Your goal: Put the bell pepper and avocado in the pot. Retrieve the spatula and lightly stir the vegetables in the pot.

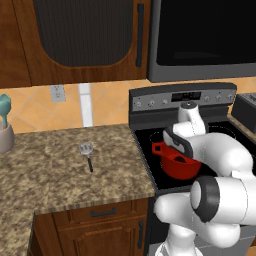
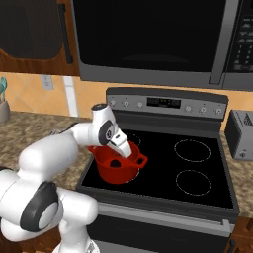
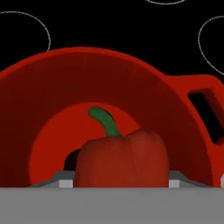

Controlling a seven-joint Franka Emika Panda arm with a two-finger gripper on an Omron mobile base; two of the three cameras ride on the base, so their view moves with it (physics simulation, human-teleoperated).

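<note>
— Reaching over the stove, the arm was bent down, its tool lowered into the pot.
— And the bell pepper?
— It was seen clamped between partly spread jaws, above a dark avocado. The spatula was left on the granite surface.

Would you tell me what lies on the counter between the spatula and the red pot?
Nothing but bare speckled counter and the stove's black edge separates the spatula from the pot; the left base view shows this.
</note>
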